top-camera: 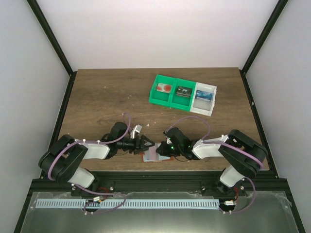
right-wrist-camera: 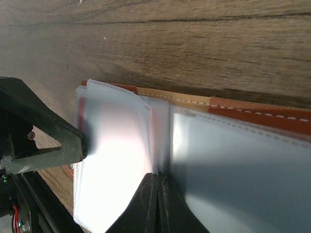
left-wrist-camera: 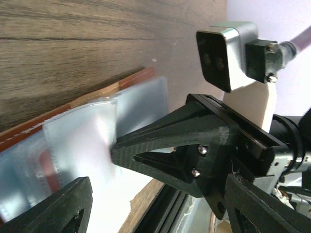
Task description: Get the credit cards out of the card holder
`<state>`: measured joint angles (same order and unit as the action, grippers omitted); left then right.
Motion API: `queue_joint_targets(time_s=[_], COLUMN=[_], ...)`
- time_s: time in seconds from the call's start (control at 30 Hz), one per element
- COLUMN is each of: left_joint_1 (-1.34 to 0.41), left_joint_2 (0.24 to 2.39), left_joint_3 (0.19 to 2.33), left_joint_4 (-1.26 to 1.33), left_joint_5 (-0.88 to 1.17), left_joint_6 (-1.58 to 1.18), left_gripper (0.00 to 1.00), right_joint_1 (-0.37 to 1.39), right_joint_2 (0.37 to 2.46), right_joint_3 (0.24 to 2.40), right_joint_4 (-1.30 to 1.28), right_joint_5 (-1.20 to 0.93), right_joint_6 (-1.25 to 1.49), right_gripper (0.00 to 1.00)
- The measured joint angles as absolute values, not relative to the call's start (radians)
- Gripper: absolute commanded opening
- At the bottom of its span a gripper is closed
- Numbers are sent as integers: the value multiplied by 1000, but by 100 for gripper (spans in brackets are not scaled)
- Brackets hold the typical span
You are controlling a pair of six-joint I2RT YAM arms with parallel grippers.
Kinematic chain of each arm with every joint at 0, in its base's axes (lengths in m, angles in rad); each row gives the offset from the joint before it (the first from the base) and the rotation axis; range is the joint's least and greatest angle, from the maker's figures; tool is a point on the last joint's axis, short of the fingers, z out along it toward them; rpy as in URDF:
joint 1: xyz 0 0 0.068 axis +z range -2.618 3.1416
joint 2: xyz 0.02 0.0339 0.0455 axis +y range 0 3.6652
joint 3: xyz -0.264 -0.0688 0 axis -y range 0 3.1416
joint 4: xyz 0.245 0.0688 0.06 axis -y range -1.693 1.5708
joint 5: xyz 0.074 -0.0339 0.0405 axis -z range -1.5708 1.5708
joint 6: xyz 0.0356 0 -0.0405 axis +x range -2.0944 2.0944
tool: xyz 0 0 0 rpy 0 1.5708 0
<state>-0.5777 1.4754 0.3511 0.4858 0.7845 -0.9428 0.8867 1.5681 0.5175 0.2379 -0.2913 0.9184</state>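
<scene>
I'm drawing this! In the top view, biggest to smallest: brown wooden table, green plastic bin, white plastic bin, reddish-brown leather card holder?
1. Brown wooden table
2. Green plastic bin
3. White plastic bin
Reddish-brown leather card holder: mostly hidden, so unsure.

The card holder (top-camera: 151, 156) lies open and flat at the near edge of the table (top-camera: 107, 97). Its reddish-brown leather back is down, and a pale-stitched edge shows along the far side. Its pale grey-blue translucent pocket leaves face up, and 1 leaf by the fold is raised a little. A reddish tint shows through that leaf, but whether a card sits inside cannot be told.

3 cards lie well apart from it at the far side:
- A white card (top-camera: 164, 89) with a red round mark is in the left compartment of the green bin (top-camera: 158, 102).
- A dark card (top-camera: 183, 91) is in the bin's right compartment.
- A blue card (top-camera: 204, 95) is in the white bin (top-camera: 201, 109).
</scene>
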Motion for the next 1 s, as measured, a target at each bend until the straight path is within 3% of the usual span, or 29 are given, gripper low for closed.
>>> queue_joint_targets(time_s=[0.27,0.5,1.0], left_joint_1=[-590,-588,-574], left_joint_2=[1423,1346,1365], left_joint_3=[352,378,378], left_joint_4=[501,355,285], left_joint_5=[796,739,712], left_joint_6=[-966,-882,-833], left_gripper=[77,79,80], right_joint_1=[887,887,886], right_joint_2=[1560,1550,1549], right_joint_3=[493,479,477], right_joint_4=[271,278,279], right_joint_5=[-296,-299,-303], right_joint_6=[935,941,941], right_gripper=[0,0,0])
